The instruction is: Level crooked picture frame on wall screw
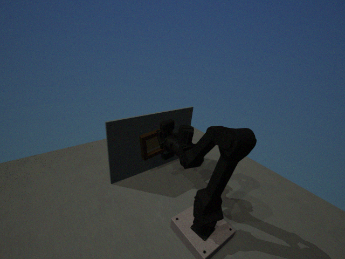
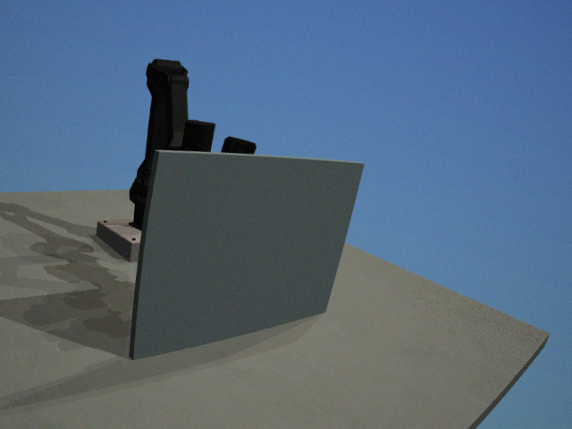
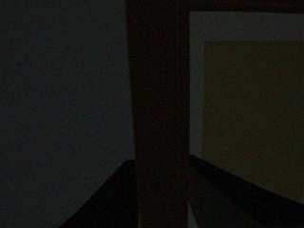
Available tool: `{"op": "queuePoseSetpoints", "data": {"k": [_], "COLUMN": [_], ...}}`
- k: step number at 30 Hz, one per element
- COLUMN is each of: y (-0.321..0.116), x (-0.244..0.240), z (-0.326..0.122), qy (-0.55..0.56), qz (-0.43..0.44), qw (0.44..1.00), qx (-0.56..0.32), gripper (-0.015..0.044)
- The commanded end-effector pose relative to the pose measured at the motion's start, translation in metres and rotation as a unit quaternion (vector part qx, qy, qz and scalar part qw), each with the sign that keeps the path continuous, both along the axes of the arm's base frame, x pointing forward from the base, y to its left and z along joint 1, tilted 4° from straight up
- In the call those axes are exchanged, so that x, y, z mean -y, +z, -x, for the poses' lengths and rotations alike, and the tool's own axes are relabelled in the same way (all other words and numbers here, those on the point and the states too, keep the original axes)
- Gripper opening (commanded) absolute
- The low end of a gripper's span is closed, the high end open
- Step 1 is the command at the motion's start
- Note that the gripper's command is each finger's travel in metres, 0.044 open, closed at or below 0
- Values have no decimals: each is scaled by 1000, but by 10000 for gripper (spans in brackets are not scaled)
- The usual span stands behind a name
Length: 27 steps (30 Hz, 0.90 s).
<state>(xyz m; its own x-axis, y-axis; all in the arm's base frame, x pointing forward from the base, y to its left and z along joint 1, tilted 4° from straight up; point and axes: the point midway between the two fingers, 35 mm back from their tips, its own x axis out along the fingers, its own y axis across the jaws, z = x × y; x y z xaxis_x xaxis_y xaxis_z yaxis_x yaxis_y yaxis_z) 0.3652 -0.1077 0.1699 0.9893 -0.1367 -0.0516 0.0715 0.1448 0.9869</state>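
The brown picture frame [image 1: 143, 149] [image 3: 159, 85], with a pale mat and a yellowish picture, is against the front of the grey wall panel [image 1: 124, 164] [image 2: 249, 239]. In the top view its right part is hidden behind the gripper, and its right side looks somewhat higher than its left. My gripper [image 1: 160, 141] [image 3: 159, 167] is shut on one upright side bar of the frame, with one dark finger on each side of the bar in the wrist view. The screw and the notched strip are hidden. The exterior view shows only the panel's back, which hides the frame and fingers.
The black arm [image 1: 225, 172] [image 2: 161, 105] rises from a pale pinkish base block [image 1: 181, 220] [image 2: 115, 238] in front of the panel. The panel stands upright on the greyish table top [image 1: 69, 209] [image 2: 392, 346], with shadows of arm and panel across it.
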Motion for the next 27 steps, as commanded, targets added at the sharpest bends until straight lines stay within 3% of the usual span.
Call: {"op": "queuePoseSetpoints", "data": {"k": [1,19,27], "y": [0,1,0], "x": [0,0,0], "z": [0,0,0], "qy": [0,-2,-2], "qz": [-3,-68,-59], "qw": [1000,998,998], "qx": [1,10,9], "gripper": [0,0,210]}}
